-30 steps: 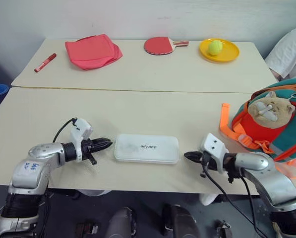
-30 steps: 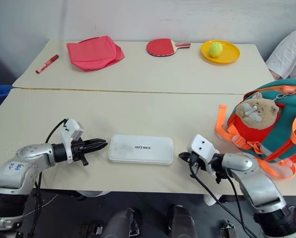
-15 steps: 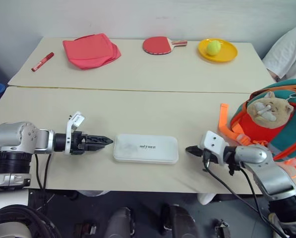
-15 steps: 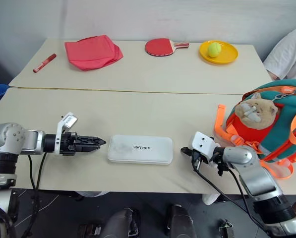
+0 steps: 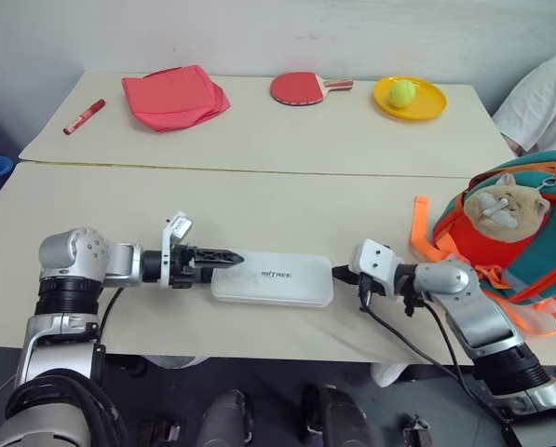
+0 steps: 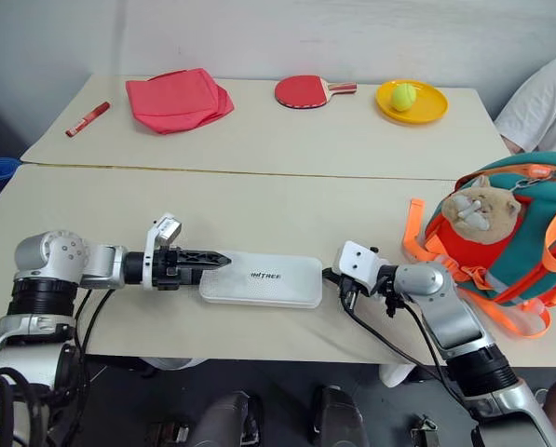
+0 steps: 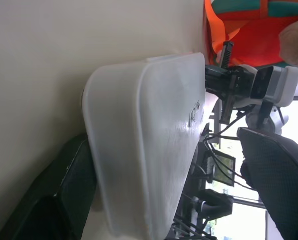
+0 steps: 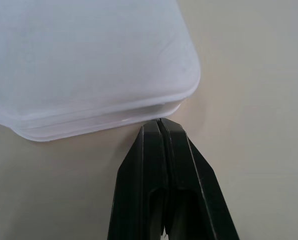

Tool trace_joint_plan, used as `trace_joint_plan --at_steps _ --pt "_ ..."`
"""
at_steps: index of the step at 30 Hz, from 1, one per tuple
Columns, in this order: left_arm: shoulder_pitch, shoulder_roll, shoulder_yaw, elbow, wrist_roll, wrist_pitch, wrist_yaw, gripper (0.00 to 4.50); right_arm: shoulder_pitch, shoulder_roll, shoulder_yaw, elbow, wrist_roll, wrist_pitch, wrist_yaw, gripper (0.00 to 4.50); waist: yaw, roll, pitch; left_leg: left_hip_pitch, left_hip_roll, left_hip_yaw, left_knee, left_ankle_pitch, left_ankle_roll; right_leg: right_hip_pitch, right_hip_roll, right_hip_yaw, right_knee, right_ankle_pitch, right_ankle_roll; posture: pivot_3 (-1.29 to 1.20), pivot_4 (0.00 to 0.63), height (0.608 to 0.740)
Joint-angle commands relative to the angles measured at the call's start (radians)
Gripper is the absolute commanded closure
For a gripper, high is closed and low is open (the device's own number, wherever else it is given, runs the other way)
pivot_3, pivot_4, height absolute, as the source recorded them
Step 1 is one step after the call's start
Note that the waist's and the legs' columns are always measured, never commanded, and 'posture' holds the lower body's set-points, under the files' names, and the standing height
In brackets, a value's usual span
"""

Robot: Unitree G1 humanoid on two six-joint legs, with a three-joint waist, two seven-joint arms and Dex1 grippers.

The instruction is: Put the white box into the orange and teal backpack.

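Across two pale tables (image 5: pixel 287 209) — white wall (image 5: pixel 287 33) behind

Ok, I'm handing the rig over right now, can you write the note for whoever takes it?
Left end effector: open, fingers straddling the left end of the white box.
Right end effector: shut, tips at the box's right end.
The box lies flat on the near table. The orange and teal backpack stands at the table's right edge, apart from the box.
Done: both arms are at the box's ends.
Left: grip, lift, carry to the backpack and put it in.
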Motion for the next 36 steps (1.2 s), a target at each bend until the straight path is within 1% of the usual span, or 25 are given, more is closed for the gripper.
trace_joint_plan --at_steps 1,3,4,5,7,9,13,14,15,17,18,20,21,24,26,28,30,32,34,36 --pt "-0.041 -0.013 -0.037 0.021 -0.085 0.011 0.019 0.01 0.002 0.012 0.025 0.012 -0.002 -0.037 0.026 4.5 -0.001 0.0 0.0 0.0 0.0 0.0 0.0 0.0 0.0 0.0 0.0 0.0 0.0 0.0 0.0 0.0 0.15 0.74" --pt "-0.058 -0.004 -0.05 0.025 -0.112 0.011 0.023 0.01 0.01 0.001 0.019 0.019 -0.004 -0.051 0.033 4.5 -0.003 0.0 0.0 -0.001 0.001 0.0 0.0 0.0 -0.001 -0.001 0.001 0.0 0.001 0.0 0.0 0.0 0.15 0.74" --pt "-0.065 -0.002 -0.05 0.032 -0.122 0.011 0.026 0.4 0.016 -0.004 0.013 0.02 -0.004 -0.056 0.034 4.5 -0.003 0.0 0.0 -0.001 0.002 0.0 0.0 -0.001 -0.001 -0.001 0.002 0.0 0.001 0.0 0.0 0.0 0.15 0.74" --pt "-0.068 0.002 -0.053 0.032 -0.13 0.011 0.027 0.55 0.023 -0.008 0.008 0.02 -0.003 -0.061 0.035 4.5 -0.003 0.0 0.0 -0.001 0.002 0.0 0.0 -0.001 -0.002 -0.001 0.004 0.001 0.001 0.0 0.0 0.0 0.15 0.74" --pt "-0.07 0.008 -0.055 0.035 -0.151 0.011 0.027 1.17 0.042 -0.015 -0.01 0.011 0.005 -0.067 0.034 4.5 -0.002 0.0 0.0 -0.001 0.004 0.0 0.001 -0.001 -0.003 -0.001 0.006 0.001 0.001 0.0 0.0 0.0 0.15 0.74" --pt "-0.065 0.012 -0.054 0.027 -0.164 0.011 0.03 1.75 0.068 -0.015 -0.035 -0.014 0.048 -0.099 0.059 4.5 0.0 0.0 0.0 -0.001 0.004 0.0 0.001 -0.002 -0.003 -0.001 0.007 0.002 0.001 0.0 0.0 0.0 0.15 0.74" --pt "-0.054 0.031 -0.076 -0.02 -0.235 0.011 0.023 3.03 0.175 -0.019 -0.125 -0.148 0.184 -0.059 0.087 4.5 0.0 0.0 0.0 -0.002 0.004 0.0 0.001 -0.002 -0.003 -0.001 0.007 0.002 0.001 0.0 0.0 0.0 0.15 0.74" --pt "-0.048 0.032 -0.071 -0.042 -0.247 0.011 0.02 3.26 0.218 -0.029 -0.155 -0.186 0.205 -0.043 0.079 4.33 0.0 0.0 0.0 -0.003 0.004 0.0 0.001 -0.002 -0.003 -0.001 0.007 0.002 0.001 0.0 0.0 0.0 0.15 0.74" --pt "-0.043 0.034 -0.068 -0.058 -0.258 0.011 0.02 3.27 0.249 -0.037 -0.176 -0.214 0.22 -0.03 0.072 4.14 0.002 0.0 0.0 -0.003 0.004 0.0 0.001 -0.002 -0.003 -0.001 0.007 0.002 0.001 0.0 0.0 0.0 0.15 0.74" --pt "-0.002 0.023 -0.032 -0.175 -0.231 -0.039 0.006 3.27 0.356 -0.053 -0.25 -0.289 0.253 -0.012 0.048 3.59 0.002 0.0 0.0 -0.003 0.004 0.0 0.002 -0.002 -0.003 -0.001 0.006 0.002 0.0 0.0 0.0 0.0 0.15 0.74" --pt "0.029 0.022 -0.027 -0.246 -0.212 -0.1 -0.013 3.27 0.415 -0.062 -0.288 -0.325 0.266 0.0 0.038 3.27 0.003 0.0 0.0 -0.003 0.004 0.0 0.002 -0.002 -0.003 -0.001 0.006 0.002 0.0 0.0 0.0 0.0 0.15 0.74" --pt "0.069 0.003 -0.004 -0.323 -0.195 -0.21 -0.047 3.27 0.527 -0.069 -0.371 -0.394 0.287 0.025 0.005 2.65 0.007 0.0 0.0 -0.002 0.004 0.0 0.002 -0.003 -0.003 -0.001 0.006 0.003 -0.001 0.0 0.0 0.0 0.15 0.74" --pt "0.091 -0.008 -0.004 -0.358 -0.168 -0.309 -0.092 3.27 0.591 -0.062 -0.423 -0.429 0.305 0.035 -0.014 2.31 0.008 0.0 0.0 -0.002 0.005 0.0 0.002 -0.004 -0.004 -0.001 0.007 0.003 -0.001 0.0 -0.001 0.0 0.15 0.74" --pt "0.173 -0.023 -0.035 -0.456 -0.062 -0.619 -0.281 3.27 0.824 -0.008 -0.605 -0.534 0.353 0.042 -0.06 1.21 0.022 0.001 0.0 -0.002 0.005 0.0 0.002 -0.004 -0.004 -0.001 0.007 0.004 -0.003 0.0 -0.001 0.0 0.15 0.74" --pt "0.217 -0.013 -0.077 -0.483 0.015 -0.753 -0.362 3.27 0.977 0.048 -0.716 -0.576 0.363 0.026 -0.084 0.53 0.027 0.002 0.0 -0.001 0.006 0.001 0.002 -0.006 -0.007 -0.001 0.008 0.004 -0.004 -0.001 -0.002 0.0 0.15 0.74" --pt "0.248 -0.014 -0.108 -0.497 0.079 -0.871 -0.424 3.27 1.087 0.123 -0.813 -0.59 0.38 -0.009 -0.117 0.02 0.028 0.003 -0.001 -0.001 0.007 0.001 0.001 -0.008 -0.008 -0.001 0.009 0.004 -0.005 -0.001 -0.003 0.0 0.15 0.74" --pt "0.269 -0.033 -0.113 -0.505 0.102 -0.942 -0.452 3.27 1.153 0.187 -0.9 -0.573 0.396 -0.059 -0.134 0.02 0.025 0.003 -0.001 0.0 0.007 0.002 -0.001 -0.01 -0.007 0.0 0.009 0.004 -0.006 -0.001 -0.003 0.0 0.15 0.74" --pt "0.285 -0.053 -0.115 -0.519 0.104 -0.977 -0.469 3.27 1.166 0.22 -0.989 -0.517 0.413 -0.109 -0.153 0.02 0.024 0.003 -0.001 0.0 0.007 0.002 -0.001 -0.012 -0.005 -0.001 0.009 0.005 -0.006 -0.001 -0.003 0.0 0.15 0.74" --pt "0.295 -0.07 -0.111 -0.535 0.09 -0.991 -0.489 3.27 1.138 0.205 -1.063 -0.445 0.436 -0.135 -0.163 0.02 0.024 0.003 -0.001 0.0 0.008 0.002 -0.001 -0.015 0.0 -0.001 0.008 0.005 -0.006 -0.001 -0.003 0.0 0.15 0.74" --pt "0.296 -0.097 -0.084 -0.543 0.051 -0.97 -0.468 3.27 1.102 0.174 -1.101 -0.392 0.457 -0.141 -0.16 0.02 0.023 0.004 -0.001 0.0 0.007 0.002 0.0 -0.014 0.002 -0.001 0.008 0.005 -0.007 -0.001 -0.003 0.0 0.15 0.74"
